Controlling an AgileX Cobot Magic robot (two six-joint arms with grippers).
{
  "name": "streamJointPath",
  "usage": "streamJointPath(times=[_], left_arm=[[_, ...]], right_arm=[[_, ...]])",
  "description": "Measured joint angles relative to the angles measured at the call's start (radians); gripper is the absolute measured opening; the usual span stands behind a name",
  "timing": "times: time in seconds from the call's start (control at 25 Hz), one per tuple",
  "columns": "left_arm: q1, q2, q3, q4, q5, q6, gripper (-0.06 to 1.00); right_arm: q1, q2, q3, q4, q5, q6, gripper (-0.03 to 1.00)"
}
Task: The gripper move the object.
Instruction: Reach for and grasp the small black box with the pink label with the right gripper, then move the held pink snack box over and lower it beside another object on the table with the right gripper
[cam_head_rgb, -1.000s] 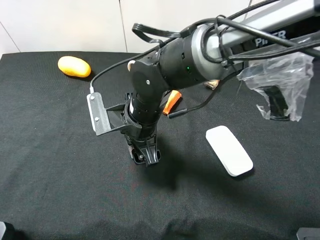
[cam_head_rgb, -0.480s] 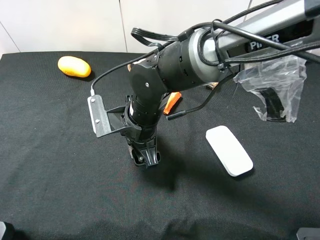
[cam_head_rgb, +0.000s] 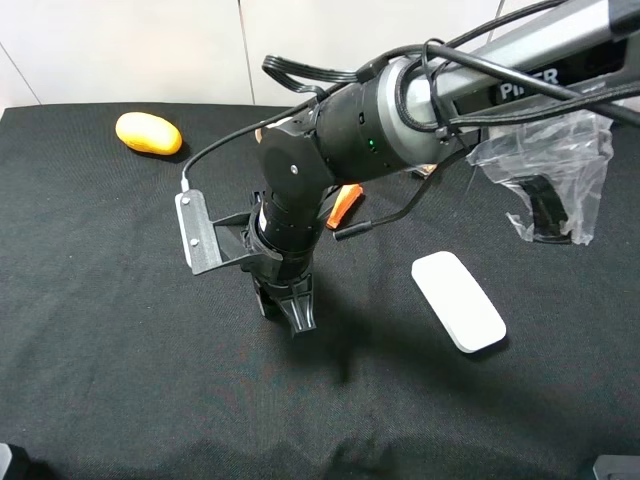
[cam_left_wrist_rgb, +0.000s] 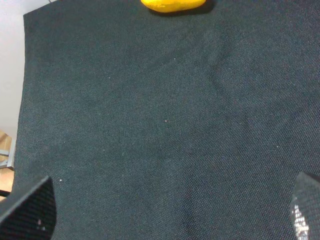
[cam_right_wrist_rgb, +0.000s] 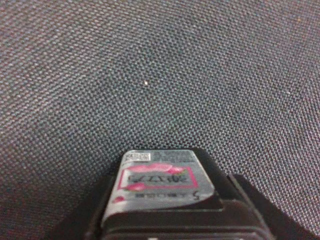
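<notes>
My right gripper (cam_head_rgb: 296, 312) reaches across to the middle of the black cloth and points straight down, its tip at or just above the cloth. In the right wrist view the gripper (cam_right_wrist_rgb: 165, 220) is shut on the object (cam_right_wrist_rgb: 160, 184), a small black carton with pink and white graphics, held between the black fingers (cam_right_wrist_rgb: 240, 205). In the exterior view the carton is hidden by the fingers. My left gripper (cam_left_wrist_rgb: 167, 217) is open and empty above bare cloth; only its fingertips (cam_left_wrist_rgb: 30, 210) show.
A yellow oval fruit (cam_head_rgb: 148, 133) lies at the back left and shows in the left wrist view (cam_left_wrist_rgb: 172, 4). A white flat oblong pad (cam_head_rgb: 458, 300) lies to the right. A clear plastic bag (cam_head_rgb: 555, 180) hangs on the arm and an orange item (cam_head_rgb: 343, 203) lies behind it.
The right arm's elbow shifted slightly left. The gripper has closed and now looks narrower in the exterior view, at nearly the same spot.
</notes>
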Motion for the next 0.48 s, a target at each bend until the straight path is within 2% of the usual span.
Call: streamJointPath(times=[0.48], left_arm=[[0.000, 0.000, 0.000, 0.000, 0.000, 0.000, 0.99]], right_arm=[[0.000, 0.000, 0.000, 0.002, 0.000, 0.000, 0.34]])
